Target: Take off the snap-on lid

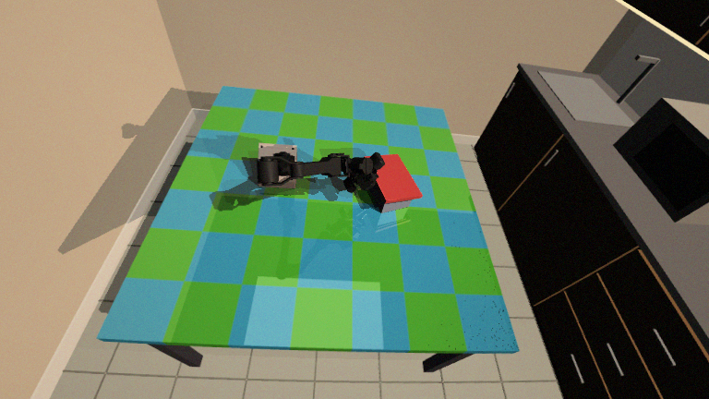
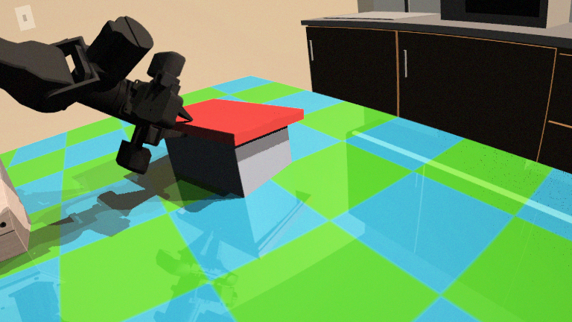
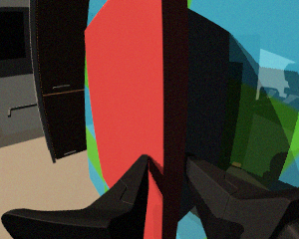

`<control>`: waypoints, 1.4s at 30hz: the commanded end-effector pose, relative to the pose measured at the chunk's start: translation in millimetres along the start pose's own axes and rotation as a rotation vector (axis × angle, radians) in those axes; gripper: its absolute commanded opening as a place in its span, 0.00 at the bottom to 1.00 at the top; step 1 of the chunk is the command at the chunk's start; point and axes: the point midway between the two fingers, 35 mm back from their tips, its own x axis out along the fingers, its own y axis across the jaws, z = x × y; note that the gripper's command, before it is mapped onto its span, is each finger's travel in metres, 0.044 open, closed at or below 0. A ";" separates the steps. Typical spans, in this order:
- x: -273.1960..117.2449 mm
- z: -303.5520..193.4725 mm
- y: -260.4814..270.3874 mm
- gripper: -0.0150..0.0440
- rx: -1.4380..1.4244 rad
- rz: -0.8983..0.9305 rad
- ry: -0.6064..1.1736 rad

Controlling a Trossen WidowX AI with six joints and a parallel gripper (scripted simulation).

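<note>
The red lid (image 1: pixel 400 179) (image 2: pixel 249 119) (image 3: pixel 130 90) sits on top of the grey storage box (image 1: pixel 395 206) (image 2: pixel 267 168) (image 3: pixel 207 90), right side up and about level. A thin dark line shows under its rim in the exterior view; whether it is still snapped on I cannot tell. The box stands on the checkered table (image 1: pixel 324 259) (image 2: pixel 379 259). My gripper (image 1: pixel 374 178) (image 2: pixel 188 127) (image 3: pixel 165 158) is shut on the lid's edge on the side toward the arm's base, one finger above the lid and one below its rim. The lower finger is partly hidden in the exterior view.
The arm's base plate (image 1: pixel 277 150) (image 2: pixel 12 225) stands left of the box on the table. A wall rises behind the table's far edge. Dark kitchen cabinets (image 1: pixel 585 186) (image 2: pixel 350 65) (image 3: pixel 62 60) stand beyond the table's right side.
</note>
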 end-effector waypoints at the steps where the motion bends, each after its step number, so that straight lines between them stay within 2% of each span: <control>1: -3.4 0.3 5.3 0.25 0.002 0.001 -0.001; 42: -23.1 0.3 58.8 0.25 0.004 0.002 0.001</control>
